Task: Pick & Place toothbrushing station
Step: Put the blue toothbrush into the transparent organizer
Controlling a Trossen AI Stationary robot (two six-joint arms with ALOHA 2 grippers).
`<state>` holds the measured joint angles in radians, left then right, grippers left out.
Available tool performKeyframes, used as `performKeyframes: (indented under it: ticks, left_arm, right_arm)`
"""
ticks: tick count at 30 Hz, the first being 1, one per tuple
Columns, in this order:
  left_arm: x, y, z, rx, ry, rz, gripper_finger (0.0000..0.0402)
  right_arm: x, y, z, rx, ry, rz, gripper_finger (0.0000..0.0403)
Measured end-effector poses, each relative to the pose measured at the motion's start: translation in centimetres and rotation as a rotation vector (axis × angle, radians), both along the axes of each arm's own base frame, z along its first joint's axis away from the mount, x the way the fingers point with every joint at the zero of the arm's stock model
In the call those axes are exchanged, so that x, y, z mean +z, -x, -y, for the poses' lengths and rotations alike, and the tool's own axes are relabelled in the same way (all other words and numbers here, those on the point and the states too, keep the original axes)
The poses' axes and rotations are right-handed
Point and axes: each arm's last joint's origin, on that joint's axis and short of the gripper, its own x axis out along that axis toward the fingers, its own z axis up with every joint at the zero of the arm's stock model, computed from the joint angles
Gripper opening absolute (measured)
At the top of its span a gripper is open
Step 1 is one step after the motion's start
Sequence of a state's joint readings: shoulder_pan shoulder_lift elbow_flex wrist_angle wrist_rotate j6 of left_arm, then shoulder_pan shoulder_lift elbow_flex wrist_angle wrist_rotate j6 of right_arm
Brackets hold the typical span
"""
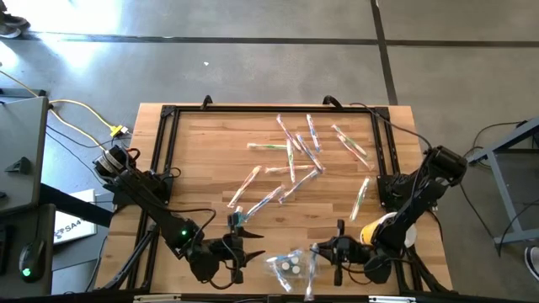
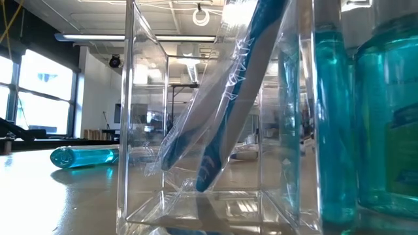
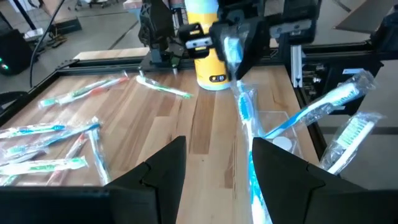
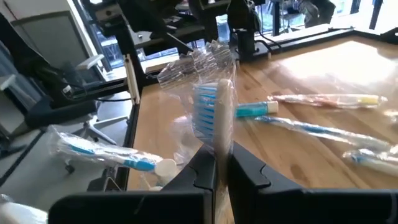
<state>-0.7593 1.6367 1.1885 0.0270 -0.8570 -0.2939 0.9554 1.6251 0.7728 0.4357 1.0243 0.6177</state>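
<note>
A: Why's the right tool (image 1: 327, 250) parked at the near edge of the tabletop (image 1: 219, 160)?

B: It's clamped on a wrapped toothbrush (image 4: 214, 118), jaws closed tight w/ the handle pinched between them. It sits just beside the clear holder (image 1: 290, 268), so I'd guess it's lining up a drop into it.

A: Which way's that brush pointing?

B: In the right wrist view the bristle head sticks up above the fingers, long axis running roughly across the tool's own line. In the left wrist view the same brush hangs down from the right tool, head up at the jaws, handle slanting down twd the tabletop. So it's steep, not flat.

A: And the left tool (image 1: 238, 250)?

B: On the other side of the holder, jaws partway apart, nothing between them. Looks like it's waiting, maybe ready to steady things; can't say more.

A: Holder already got stuff in it?

B: Yes, the low view shows blue-handled brushes (image 2: 222, 111) leaning diagonally inside a clear box, ends down at the floor of it, tops tilted up and to one side. They lean b/c the box is wider than they are.

A: Rest of the stock?

B: Loose wrapped toothbrushes (image 1: 295, 156) scattered mid-tabletop at all angles, well apart from both tools. Yellow bottle (image 1: 375, 231) by the right arm.
</note>
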Motion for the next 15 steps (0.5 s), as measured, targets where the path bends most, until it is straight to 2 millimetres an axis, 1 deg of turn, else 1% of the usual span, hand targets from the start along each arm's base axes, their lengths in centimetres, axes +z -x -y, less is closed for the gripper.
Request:
performKeyframes:
  ticks: [5, 8, 11, 15]
  left_arm:
    - [-0.03, 0.01, -0.01, 0.0, -0.003, -0.003, 0.0177]
    - [-0.06, 0.02, -0.02, 0.0, -0.006, -0.006, 0.0177]
    - [-0.07, 0.02, -0.02, 0.0, -0.006, -0.006, 0.0177]
    - [-0.18, 0.06, -0.04, -0.006, -0.012, -0.018, 0.0177]
  right_arm:
    - [-0.14, 0.06, 0.05, 0.015, -0.018, -0.008, 0.0011]
    - [-0.17, 0.07, -0.03, 0.041, -0.026, -0.017, 0.0019]
    - [-0.19, 0.05, -0.03, 0.051, -0.029, -0.021, 0.0045]
    - [-0.28, -0.26, 0.18, 0.066, -0.031, -0.035, 0.0097]
